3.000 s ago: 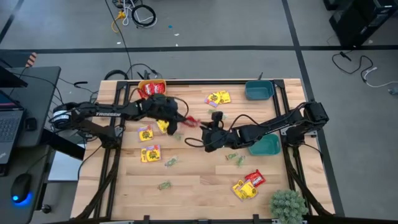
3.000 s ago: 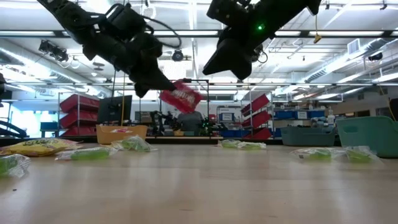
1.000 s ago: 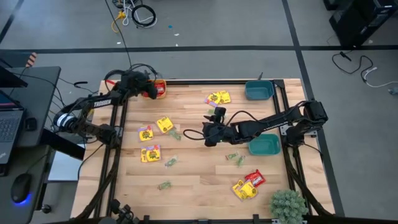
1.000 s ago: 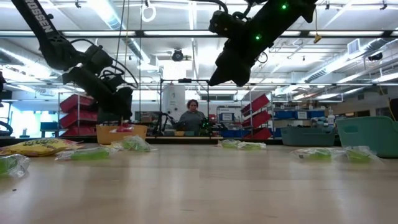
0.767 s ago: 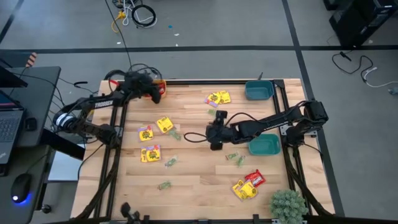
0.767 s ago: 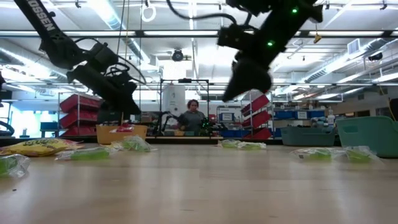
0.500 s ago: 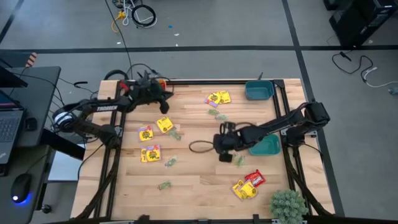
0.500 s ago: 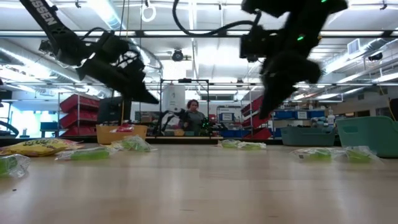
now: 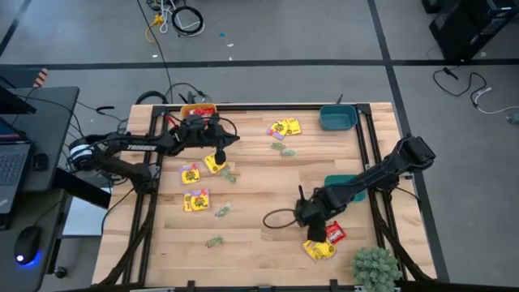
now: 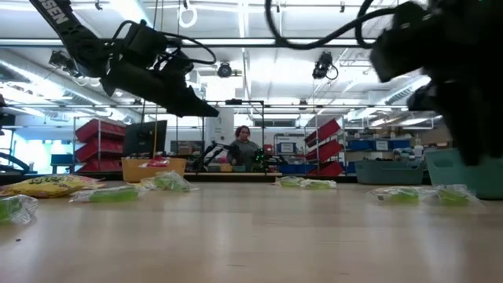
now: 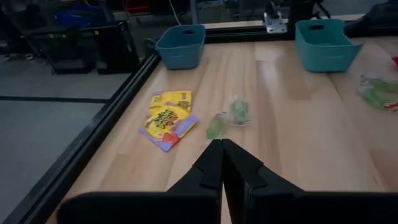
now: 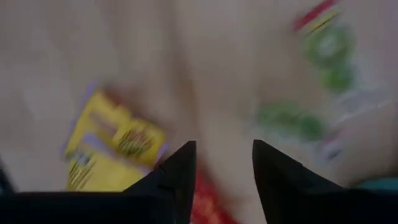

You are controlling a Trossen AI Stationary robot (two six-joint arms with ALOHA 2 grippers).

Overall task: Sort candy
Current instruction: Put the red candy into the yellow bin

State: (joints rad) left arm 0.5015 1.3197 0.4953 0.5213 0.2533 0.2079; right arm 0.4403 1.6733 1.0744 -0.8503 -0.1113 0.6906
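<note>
Candy packets point(image 12: 115, 146) lie just beyond the open, empty right pincer point(image 12: 222, 165).

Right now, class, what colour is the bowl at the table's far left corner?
Orange bowl, with red candy inside; the high view shows it best.

yel pkts point(image 9: 284, 127) x6 | grn pkts point(image 9: 214, 241) ~6 | teal bowls point(image 9: 338, 118) x2 | orange bowl point(image 9: 197, 110) x1

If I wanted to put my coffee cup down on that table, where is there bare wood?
The bare wood along the near edge, between the lone green candy and the right claw, looks free. The left claw crowds the far-left yellow packets.
</note>
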